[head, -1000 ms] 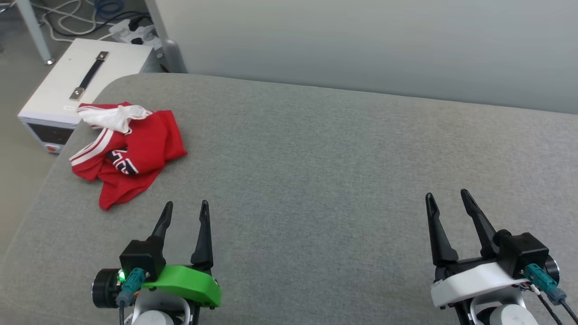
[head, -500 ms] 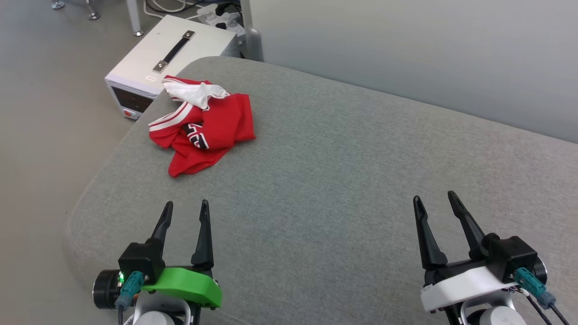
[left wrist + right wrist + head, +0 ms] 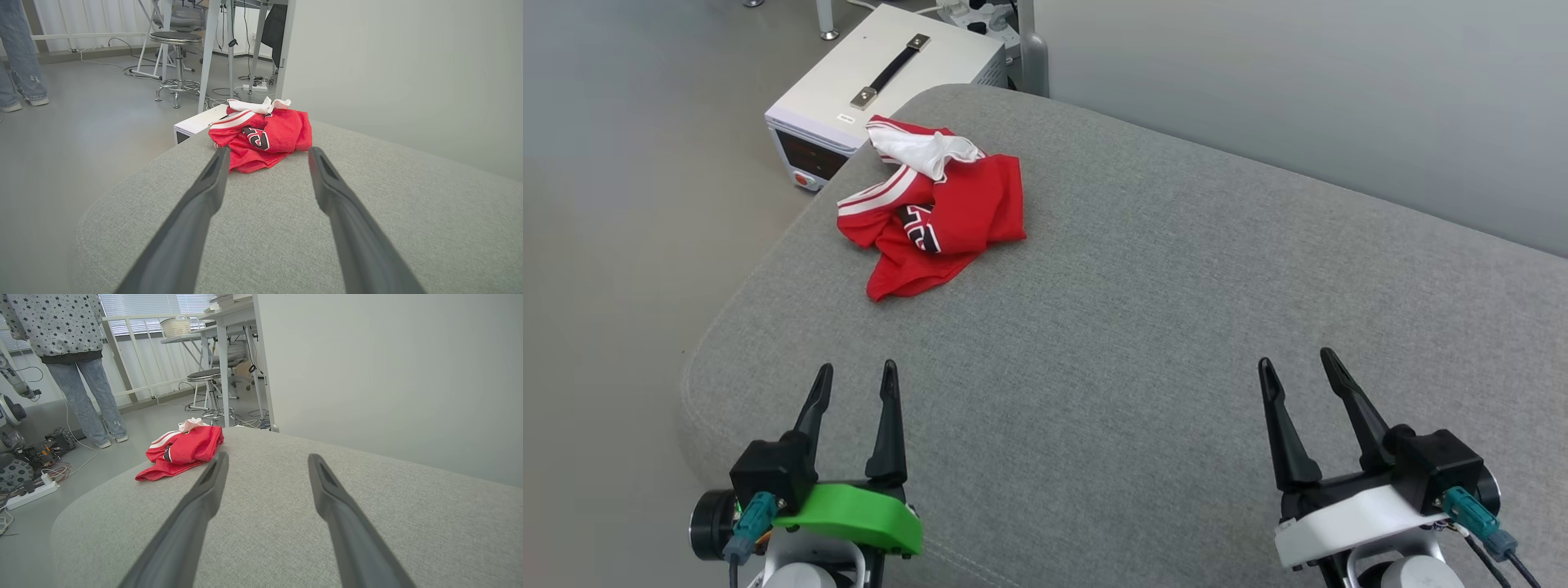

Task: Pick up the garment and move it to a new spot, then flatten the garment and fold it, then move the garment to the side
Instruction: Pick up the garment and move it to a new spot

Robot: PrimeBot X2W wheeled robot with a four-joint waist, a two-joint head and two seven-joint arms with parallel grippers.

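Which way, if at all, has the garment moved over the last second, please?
No. The garment sits by the white box's near corner as before; only the robot turned.

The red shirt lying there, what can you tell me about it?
The garment is a small red jersey with a white sleeve, white-striped trim and black, white-outlined print partly hidden in folds. It looks like thin sports fabric. It lies crumpled near the far left corner of the grey padded surface, resting on that surface alone.
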